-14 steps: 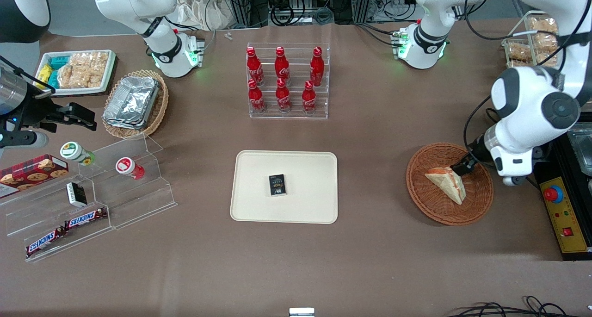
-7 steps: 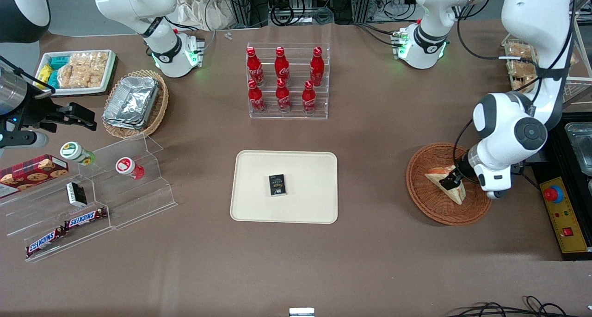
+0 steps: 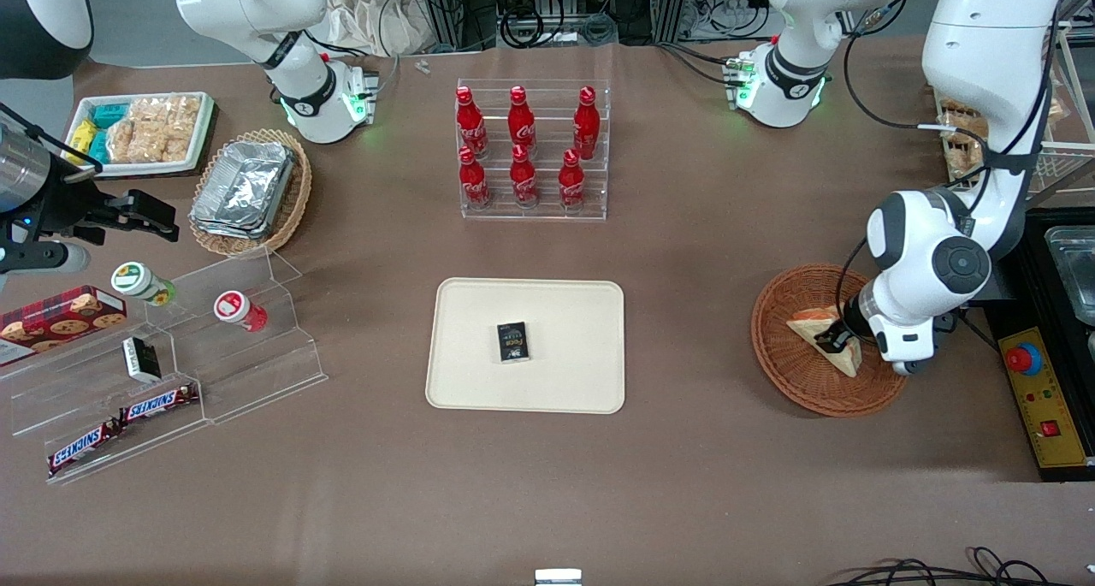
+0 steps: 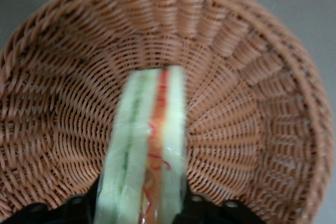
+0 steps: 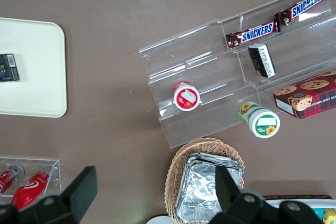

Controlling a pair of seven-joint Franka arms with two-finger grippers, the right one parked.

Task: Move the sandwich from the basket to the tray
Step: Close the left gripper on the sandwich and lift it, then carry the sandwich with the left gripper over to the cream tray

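Observation:
The sandwich (image 3: 807, 327), a wedge of white bread with red-orange and green filling, lies in the round reddish-brown wicker basket (image 3: 796, 385) toward the working arm's end of the table. My left gripper (image 3: 834, 340) is down in the basket, over the sandwich's thick end. In the left wrist view the sandwich (image 4: 149, 145) stands on edge between the two black fingers (image 4: 197, 205), which sit open on either side of it, close against its wrap, with the basket (image 4: 252, 103) all round. The cream-beige tray (image 3: 565, 312) lies at the table's middle.
A small black packet (image 3: 512, 342) lies on the tray. A clear rack of red cola bottles (image 3: 530, 154) stands farther from the camera than the tray. A black and yellow control box (image 3: 1039, 398) lies beside the basket. Clear shelves with snacks (image 3: 162, 364) stand toward the parked arm's end.
The left arm has swung nearer to the front camera and lowered. The gripper moved from the sandwich's upper corner to straddle its thick end. The sandwich stays in the basket.

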